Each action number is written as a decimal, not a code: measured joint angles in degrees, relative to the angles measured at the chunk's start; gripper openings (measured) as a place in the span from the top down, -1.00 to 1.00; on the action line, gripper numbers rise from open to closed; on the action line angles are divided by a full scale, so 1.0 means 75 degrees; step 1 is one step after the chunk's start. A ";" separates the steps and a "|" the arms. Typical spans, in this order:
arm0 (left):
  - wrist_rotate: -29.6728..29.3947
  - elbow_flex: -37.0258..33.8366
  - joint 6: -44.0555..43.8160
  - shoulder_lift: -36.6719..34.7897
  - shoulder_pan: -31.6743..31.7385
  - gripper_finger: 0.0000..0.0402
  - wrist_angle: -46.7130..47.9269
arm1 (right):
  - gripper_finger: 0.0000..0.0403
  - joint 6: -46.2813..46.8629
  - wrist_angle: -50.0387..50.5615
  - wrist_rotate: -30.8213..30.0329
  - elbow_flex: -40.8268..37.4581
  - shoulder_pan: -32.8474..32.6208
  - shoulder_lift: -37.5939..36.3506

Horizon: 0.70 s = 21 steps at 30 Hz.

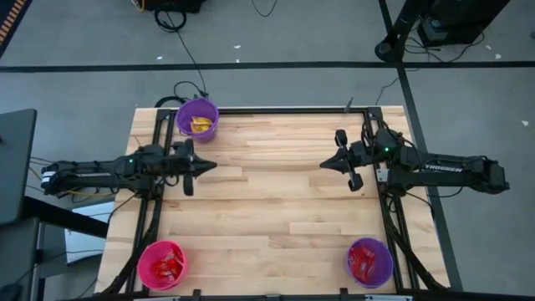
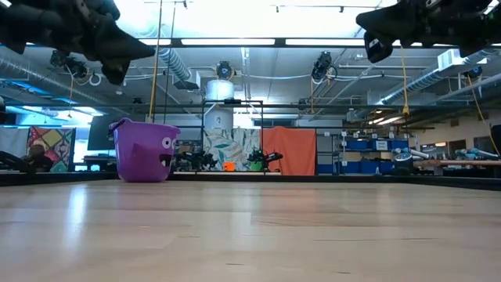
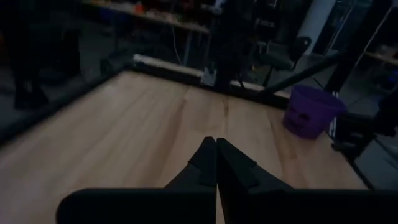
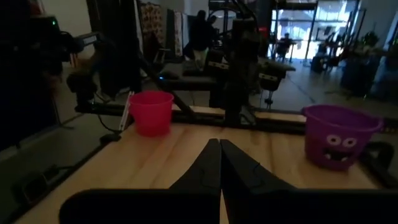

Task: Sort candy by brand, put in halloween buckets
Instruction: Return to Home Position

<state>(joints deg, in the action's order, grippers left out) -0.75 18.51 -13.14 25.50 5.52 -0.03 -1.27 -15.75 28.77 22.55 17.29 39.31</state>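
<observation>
Three halloween buckets stand on the wooden table (image 1: 276,201). A purple one (image 1: 197,119) at the far left holds yellow candy (image 1: 201,125). A hot pink one (image 1: 163,263) at the near left holds red candy (image 1: 169,266). A purple one (image 1: 369,261) at the near right holds reddish candy (image 1: 364,264). My left gripper (image 1: 211,165) hovers shut over the table's left half, pointing right. My right gripper (image 1: 324,165) hovers shut over the right half, pointing left. Both are empty, and no candy lies on the bare wood.
Black rails (image 1: 276,109) frame the table's far edge and sides. The arm bases stand at the left (image 1: 146,163) and right (image 1: 393,163) edges. The wood between the two grippers shows bare. Beyond the table lies a workshop with cables on the floor.
</observation>
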 joint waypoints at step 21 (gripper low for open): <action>0.0342 -0.1915 -0.0282 -0.0309 0.0201 0.98 -0.2172 | 0.96 0.1410 -0.1898 0.0238 -0.1876 0.0214 -0.1351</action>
<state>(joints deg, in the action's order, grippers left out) 1.82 4.15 -15.26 23.18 7.03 -16.32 9.30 -29.99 30.56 8.48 18.90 29.18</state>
